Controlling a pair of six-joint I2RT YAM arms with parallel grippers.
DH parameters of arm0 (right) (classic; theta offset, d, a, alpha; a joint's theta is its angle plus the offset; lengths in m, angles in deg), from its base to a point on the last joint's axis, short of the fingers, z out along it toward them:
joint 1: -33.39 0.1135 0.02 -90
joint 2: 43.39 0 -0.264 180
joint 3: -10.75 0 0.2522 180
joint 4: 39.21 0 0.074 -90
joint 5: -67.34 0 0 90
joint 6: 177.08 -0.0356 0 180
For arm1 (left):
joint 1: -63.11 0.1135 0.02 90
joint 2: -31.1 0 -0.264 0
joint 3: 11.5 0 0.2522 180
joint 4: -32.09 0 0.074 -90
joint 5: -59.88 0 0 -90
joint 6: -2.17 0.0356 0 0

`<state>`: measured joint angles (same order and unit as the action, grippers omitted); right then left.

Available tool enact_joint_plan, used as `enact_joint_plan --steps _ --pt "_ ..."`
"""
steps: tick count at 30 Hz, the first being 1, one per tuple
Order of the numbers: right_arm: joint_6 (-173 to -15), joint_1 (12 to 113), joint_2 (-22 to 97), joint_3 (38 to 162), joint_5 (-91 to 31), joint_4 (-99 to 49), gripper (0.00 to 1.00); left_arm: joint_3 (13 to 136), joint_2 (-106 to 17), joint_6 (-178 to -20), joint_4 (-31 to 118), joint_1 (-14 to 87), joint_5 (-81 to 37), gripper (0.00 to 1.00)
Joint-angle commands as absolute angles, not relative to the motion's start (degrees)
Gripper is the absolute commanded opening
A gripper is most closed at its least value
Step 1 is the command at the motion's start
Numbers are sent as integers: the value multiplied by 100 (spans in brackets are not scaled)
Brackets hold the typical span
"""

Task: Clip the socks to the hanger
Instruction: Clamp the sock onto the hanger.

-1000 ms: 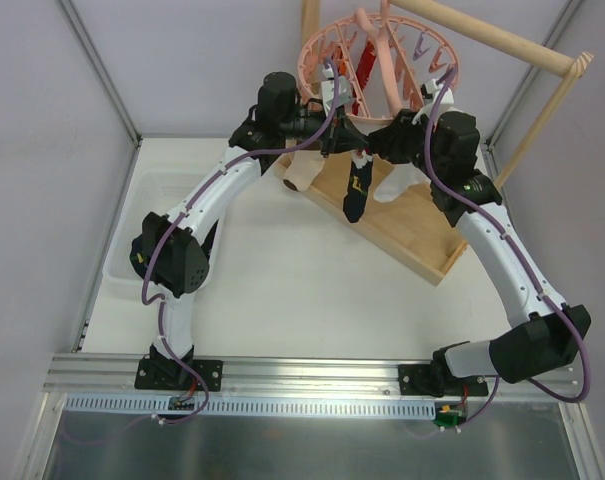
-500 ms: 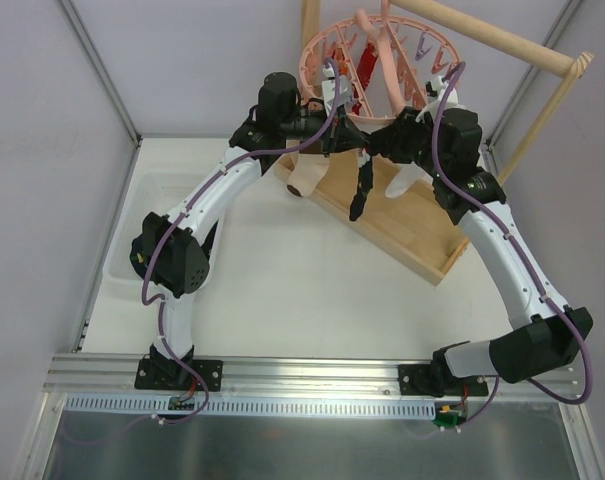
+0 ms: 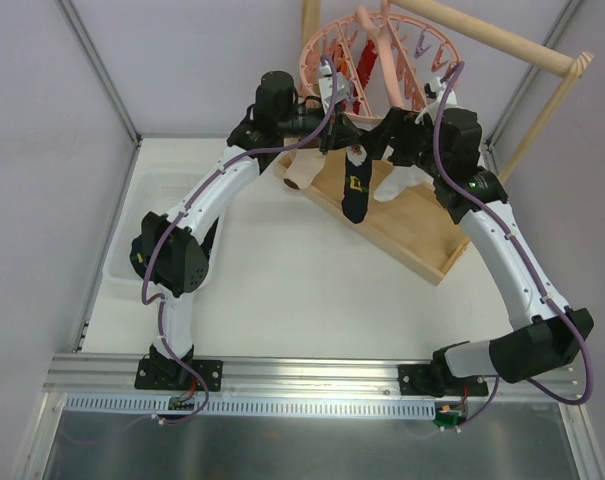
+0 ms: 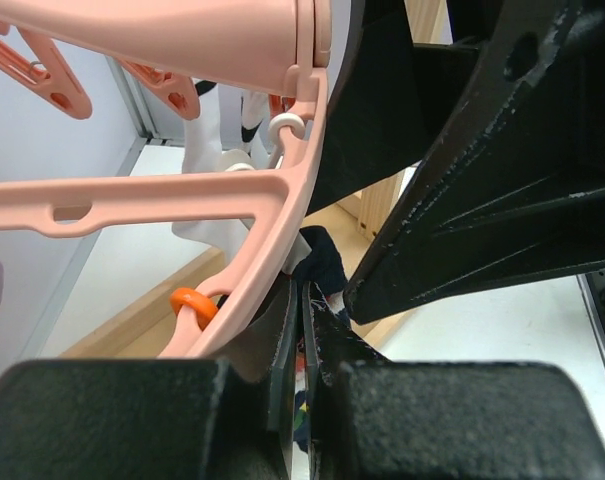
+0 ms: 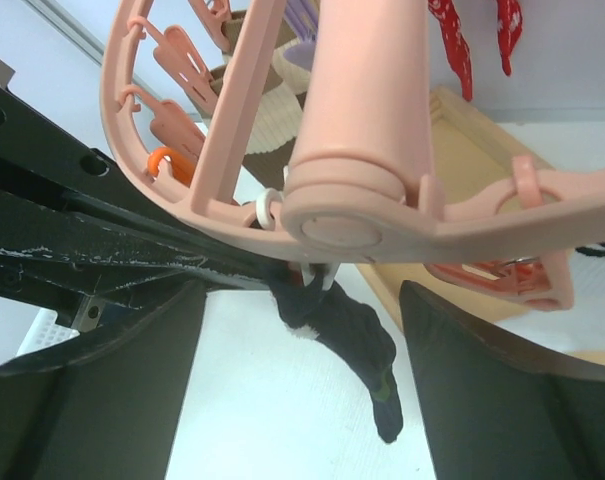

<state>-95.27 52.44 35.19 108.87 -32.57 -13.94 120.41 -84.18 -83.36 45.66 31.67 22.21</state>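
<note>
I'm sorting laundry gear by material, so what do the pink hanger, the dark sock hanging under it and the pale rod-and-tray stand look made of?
The pink hanger looks like moulded plastic: smooth, slightly glossy, with seams and slots. The dark sock looks like soft knit fabric, matte and limp as it hangs. The pale stand seems to be bare wood, light tan with faint grain.

Now right end effector [image 5: 302, 292] open, sock [image 3: 354, 195] released, hanging straight down.
</note>
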Motion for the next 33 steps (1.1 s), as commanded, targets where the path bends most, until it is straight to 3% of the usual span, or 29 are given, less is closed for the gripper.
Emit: enact_joint_plan --steps 1,9,13,16,17,19,23,30,33 --pt "-9526 5264 3395 11284 -3338 -1236 86 12135 -8246 -8317 4260 3182 2287 0" --pt "-9254 5255 3114 11750 -2469 -138 88 11679 -7956 -8221 4260 3191 2384 0" --pt "-9113 5246 2851 11759 -2301 65 90 11415 -7728 -8264 4260 3182 2533 26" --pt "-8990 5246 2657 11671 -2301 118 91 11143 -7490 -8264 4260 3165 2542 39" --pt "-8955 5246 2622 11645 -2118 153 91 10985 -7411 -8282 4260 3156 2525 57" --pt "-8902 5246 2490 11575 -2073 180 91 10791 -7149 -8369 4260 3147 2385 74" --pt "-8814 5255 2209 11294 -2161 127 93 10081 -6577 -8659 4260 3147 1876 97" --pt "-8524 5246 1752 10785 -2222 286 95 8972 -5540 -9318 4479 3173 -391 99" --pt "-8506 5272 1497 10521 -2784 93 96 8612 -5136 -9896 4962 3305 -1288 99"
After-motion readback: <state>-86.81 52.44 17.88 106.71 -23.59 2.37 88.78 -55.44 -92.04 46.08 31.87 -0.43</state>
